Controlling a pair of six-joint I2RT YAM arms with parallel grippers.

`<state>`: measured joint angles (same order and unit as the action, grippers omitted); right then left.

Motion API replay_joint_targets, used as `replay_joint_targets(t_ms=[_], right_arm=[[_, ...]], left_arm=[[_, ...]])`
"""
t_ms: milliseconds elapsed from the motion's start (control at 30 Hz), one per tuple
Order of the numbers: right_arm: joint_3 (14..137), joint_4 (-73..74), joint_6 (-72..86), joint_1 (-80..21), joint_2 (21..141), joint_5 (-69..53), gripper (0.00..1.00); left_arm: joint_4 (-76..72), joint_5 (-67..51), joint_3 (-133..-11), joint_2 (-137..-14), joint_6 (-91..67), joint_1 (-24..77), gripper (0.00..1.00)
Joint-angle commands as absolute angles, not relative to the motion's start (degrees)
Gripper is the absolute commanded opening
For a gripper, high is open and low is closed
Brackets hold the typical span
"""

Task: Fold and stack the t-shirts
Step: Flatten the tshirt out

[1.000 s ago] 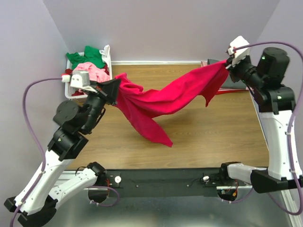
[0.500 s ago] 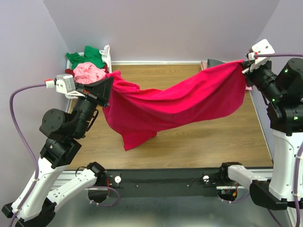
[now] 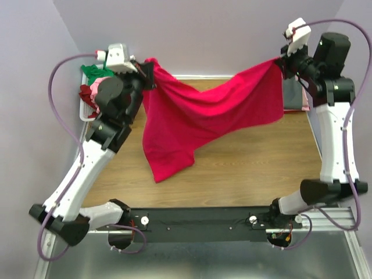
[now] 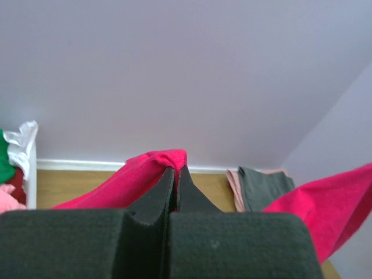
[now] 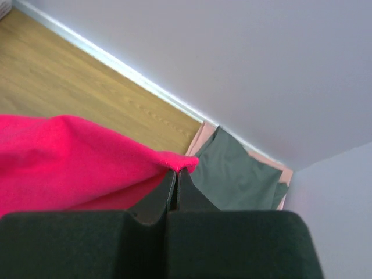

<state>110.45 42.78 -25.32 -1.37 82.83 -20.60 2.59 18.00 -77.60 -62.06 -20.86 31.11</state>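
The crimson-pink t-shirt (image 3: 203, 116) hangs stretched in the air between both grippers, its lower part drooping toward the wooden table (image 3: 244, 168). My left gripper (image 3: 150, 74) is shut on one upper corner at the back left; the cloth shows bunched at its tips in the left wrist view (image 4: 157, 160). My right gripper (image 3: 280, 63) is shut on the other corner at the back right, seen in the right wrist view (image 5: 174, 163). A grey t-shirt (image 5: 232, 180) lies folded on a dusty pink one (image 5: 200, 139) at the back right corner.
A white slatted basket (image 3: 86, 110) at the back left holds green (image 3: 93, 71), light pink and maroon t-shirts, partly hidden by my left arm. Lilac walls close the back and both sides.
Both grippers have risen and moved toward the back wall with the shirt. The shirt now hangs in a deeper drape between them, its lower part still drooping.
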Motion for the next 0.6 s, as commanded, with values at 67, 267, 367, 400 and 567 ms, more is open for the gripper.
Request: replay_joint_targets(t_ms=[67,267,367,400,567], right_arm=[[123.47,38.94,-21.71,-0.97,87.62,-18.11,0.01],[110.25,38.41,-25.65,-0.79,75.89,-21.69,0.01],[92.60,38.23,-30.22,-0.79,68.67,-23.64,0.00],[84.37,38.32,-31.19,-0.70,64.29,-23.64,0.00],[60.50,43.49,-41.82,-0.70,50.99,-23.12,0.01]], left_arm=[[-2.37,8.89,-94.81,-69.60,-19.25,24.79,0.00],[-2.89,0.28,-87.95,-64.70,-19.68,24.70,0.00],[-4.31,-3.50,-76.50,-56.27,-21.53,24.70,0.00],[-4.39,-5.86,-68.72,-51.64,-23.45,24.70,0.00],[-3.26,-16.77,-45.04,-37.55,-35.30,24.70,0.00]])
